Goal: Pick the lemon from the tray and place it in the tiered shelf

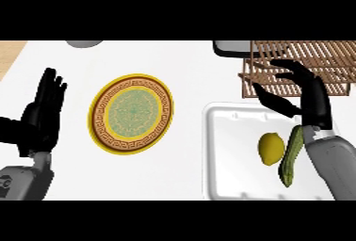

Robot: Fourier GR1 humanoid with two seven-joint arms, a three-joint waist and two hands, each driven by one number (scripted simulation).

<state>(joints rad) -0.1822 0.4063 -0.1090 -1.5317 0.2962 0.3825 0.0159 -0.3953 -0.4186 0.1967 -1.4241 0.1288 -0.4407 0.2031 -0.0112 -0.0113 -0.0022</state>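
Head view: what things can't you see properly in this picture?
- Cucumber: its right side is hidden behind the right forearm.
- Shelf: cut off by the right and top edges; the right hand covers part.
- Tray: right rim hidden by that forearm.
- Grey thing: cut off at top.

Two smooth grey rounded forearms end in the black-fingered left hand (40, 117) and black-fingered right hand (306, 94); both wrists are grey.

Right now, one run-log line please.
lemon: on tray beside cucumber | right hand: open above tray | left hand: resting | tiered shelf: no lemon
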